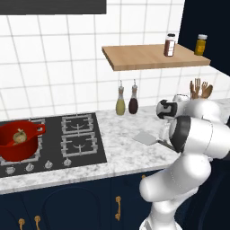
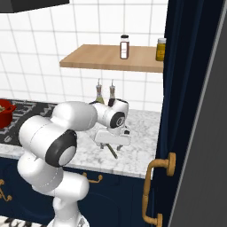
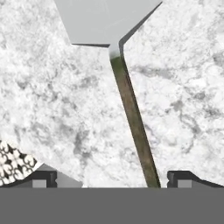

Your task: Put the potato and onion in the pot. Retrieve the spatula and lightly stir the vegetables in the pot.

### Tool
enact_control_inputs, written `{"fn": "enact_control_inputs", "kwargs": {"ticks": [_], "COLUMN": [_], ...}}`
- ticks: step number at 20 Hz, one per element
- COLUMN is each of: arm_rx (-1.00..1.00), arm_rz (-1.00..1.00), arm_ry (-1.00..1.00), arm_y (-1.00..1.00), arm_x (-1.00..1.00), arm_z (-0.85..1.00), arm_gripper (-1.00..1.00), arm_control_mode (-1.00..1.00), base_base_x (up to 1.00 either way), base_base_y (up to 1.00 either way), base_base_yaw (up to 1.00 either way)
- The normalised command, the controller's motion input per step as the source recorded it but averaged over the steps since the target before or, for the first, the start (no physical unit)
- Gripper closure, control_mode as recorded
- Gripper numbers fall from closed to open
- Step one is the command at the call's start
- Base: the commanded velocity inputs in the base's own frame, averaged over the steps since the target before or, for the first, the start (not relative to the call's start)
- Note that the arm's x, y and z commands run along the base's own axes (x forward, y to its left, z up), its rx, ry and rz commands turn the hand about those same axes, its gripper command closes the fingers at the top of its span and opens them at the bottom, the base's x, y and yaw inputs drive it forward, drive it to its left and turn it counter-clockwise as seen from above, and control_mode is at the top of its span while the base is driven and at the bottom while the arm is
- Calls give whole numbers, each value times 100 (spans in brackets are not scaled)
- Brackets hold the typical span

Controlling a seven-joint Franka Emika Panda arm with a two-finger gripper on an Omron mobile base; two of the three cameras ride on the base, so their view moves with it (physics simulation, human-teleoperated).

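The red pot (image 1: 18, 143) stands on the left front burner, and also shows at the left edge of the right base view (image 2: 3, 111). A tan onion (image 1: 19, 136) lies inside it; the potato is hidden. The spatula (image 3: 131, 109) lies flat on the marble counter, its grey blade (image 1: 144, 138) toward the stove and its dark handle (image 2: 111, 150) running under the hand. My gripper (image 3: 113, 179) hangs open just above the handle, straddling it, with the handle nearer one of the fingertips (image 3: 183, 177). Nothing is gripped.
The black stove (image 1: 81, 139) fills the counter's left part. Two bottles (image 1: 126, 102) stand by the tiled wall. A wooden shelf (image 1: 152, 56) with two jars hangs above. A holder of wooden utensils (image 1: 200, 89) is at the far right. A tall dark cabinet (image 2: 190, 111) borders the counter.
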Motion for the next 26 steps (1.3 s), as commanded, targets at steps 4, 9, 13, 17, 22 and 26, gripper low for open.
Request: {"fn": "enact_control_inputs", "kwargs": {"ticks": [4, 9, 13, 17, 22, 26], "arm_rx": [0, 0, 0, 3, 2, 0], "arm_rz": [0, 0, 0, 0, 0, 0], "arm_ry": [0, 0, 0, 0, 0, 2], "arm_y": [-23, -5, 0, 0, 0, 0], "arm_x": [0, 0, 5, 12, 9, 3], "arm_z": [-32, -27, -18, -10, -8, -11], "arm_gripper": [-100, -100, -100, -100, 100, 100], "arm_control_mode": [-100, -100, -100, -100, -100, -100], "base_base_x": [0, 0, 0, 0, 0, 0], "base_base_y": [0, 0, 0, 0, 0, 0], "base_base_yaw": [0, 0, 0, 0, 0, 0]}}
